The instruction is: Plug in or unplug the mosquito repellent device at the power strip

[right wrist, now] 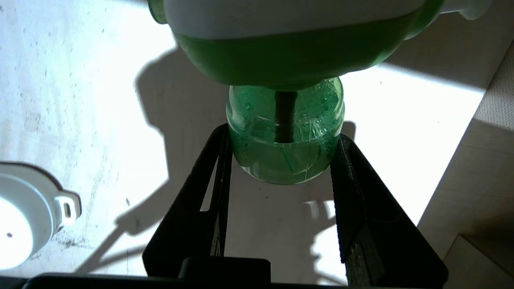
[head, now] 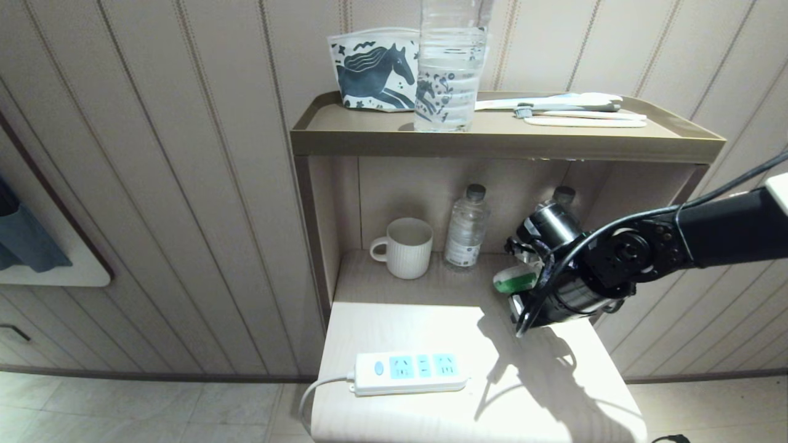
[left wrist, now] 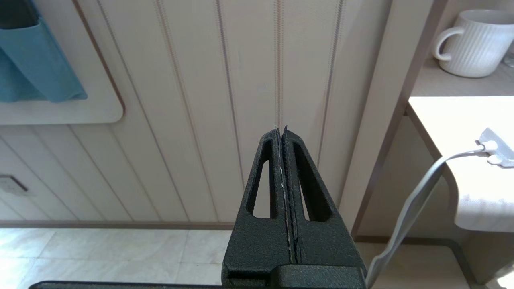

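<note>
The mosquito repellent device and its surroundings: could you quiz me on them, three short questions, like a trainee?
1. True or false: the mosquito repellent device is plugged into the power strip.
2. Which gripper holds the device? A) left gripper B) right gripper
3. Fill in: beside the small water bottle in the lower shelf stands a white ____.

Key: 1 false, it is held above the table, the strip's sockets are empty; 2 B, jaws on its green bottle; 3 mug.

Hard light from above – glare on tabletop [head: 431,326], sharp arm shadow – shelf recess dim.
</note>
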